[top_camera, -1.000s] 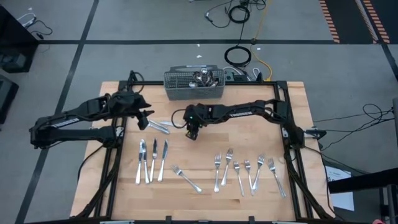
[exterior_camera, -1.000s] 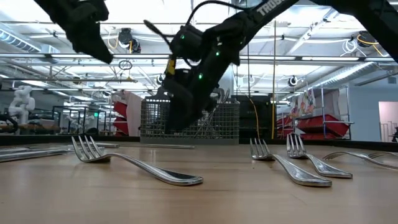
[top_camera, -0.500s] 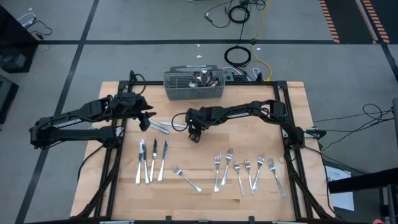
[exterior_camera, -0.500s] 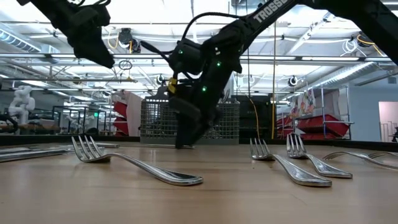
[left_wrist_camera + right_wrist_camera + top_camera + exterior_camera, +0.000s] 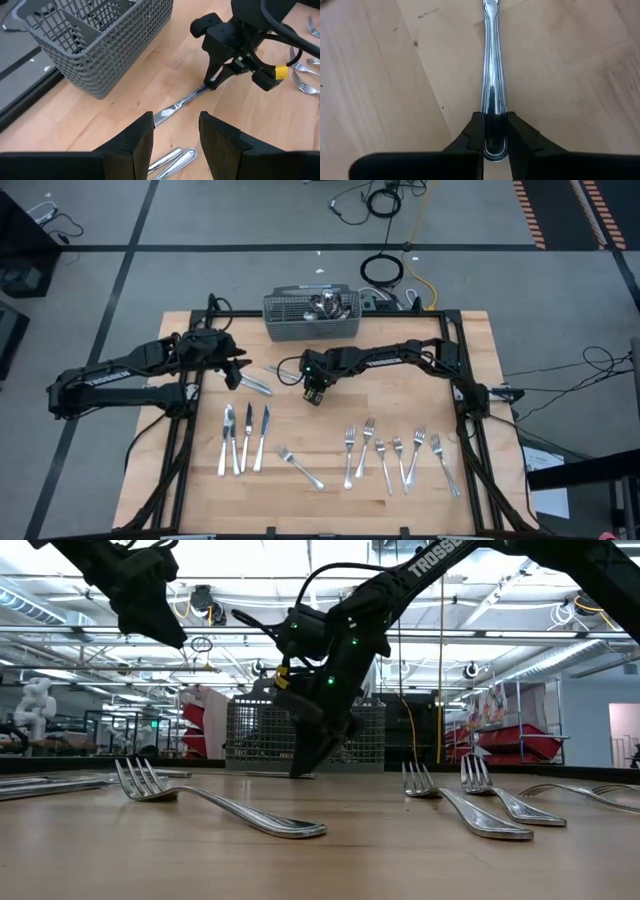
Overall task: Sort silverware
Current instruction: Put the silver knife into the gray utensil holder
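A table knife [image 5: 182,102] lies on the wooden table between my two grippers, blade toward the left one. My right gripper [image 5: 312,394] stands over the knife's handle end [image 5: 491,125] and is shut on it. My left gripper [image 5: 239,374] hovers part open well above the table near the blade end, its fingers [image 5: 137,140] holding nothing. Two more handles [image 5: 175,159] lie on the table just below it. Four knives [image 5: 245,438] lie in a row at the near left, and several forks [image 5: 395,455] at the near right. My right gripper pinches the knife's handle at its free end [image 5: 492,131] between its two fingers, one on each long edge. The fingers [image 5: 214,80] come from above, pointing down with a slight slant. The knife lies flat on the table, stretching away from the fingers.
A grey wire-mesh basket [image 5: 312,317] with more silverware stands at the table's far edge. One fork [image 5: 300,468] lies alone near the middle front. Black frame rails run along the table's left and right sides.
My right gripper has come down to the table top, turning from a tilt to nearly upright, and has shut on the knife's handle end. The knife stays flat on the table.
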Controlling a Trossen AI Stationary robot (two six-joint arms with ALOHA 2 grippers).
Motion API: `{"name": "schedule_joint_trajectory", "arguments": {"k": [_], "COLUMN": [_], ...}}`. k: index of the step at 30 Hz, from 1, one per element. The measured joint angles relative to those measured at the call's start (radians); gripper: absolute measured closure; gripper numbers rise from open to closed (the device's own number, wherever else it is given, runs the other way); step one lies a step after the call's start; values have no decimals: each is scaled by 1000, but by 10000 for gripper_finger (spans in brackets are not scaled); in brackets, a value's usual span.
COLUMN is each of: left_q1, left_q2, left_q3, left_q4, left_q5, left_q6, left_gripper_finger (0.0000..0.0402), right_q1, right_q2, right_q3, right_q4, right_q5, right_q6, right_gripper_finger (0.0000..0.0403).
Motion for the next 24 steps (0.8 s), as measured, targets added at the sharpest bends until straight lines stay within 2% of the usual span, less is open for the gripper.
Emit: {"name": "schedule_joint_trajectory", "arguments": {"k": [3,5,17,20,24], "left_q1": [0,0,0,0,0], "left_q2": [0,0,0,0,0], "left_q3": [0,0,0,0,0], "left_q4": [0,-1,-3,-3,-3], "left_q5": [-1,-1,-8,-8,-8], "left_q6": [-13,-13,-13,-14,-13], "left_gripper_finger": [239,239,239,239,239], "right_q1": [0,2,2,2,2], "right_q2": [-12,-22,-81,-118,-137], "right_q3": [-4,-6,-13,-12,-9], "right_q4": [22,39,110,153,188], "right_q5": [-6,-29,-26,-21,-16], "right_q6": [6,10,61,38,31], "right_gripper_finger": [375,401,402,380,318]}}
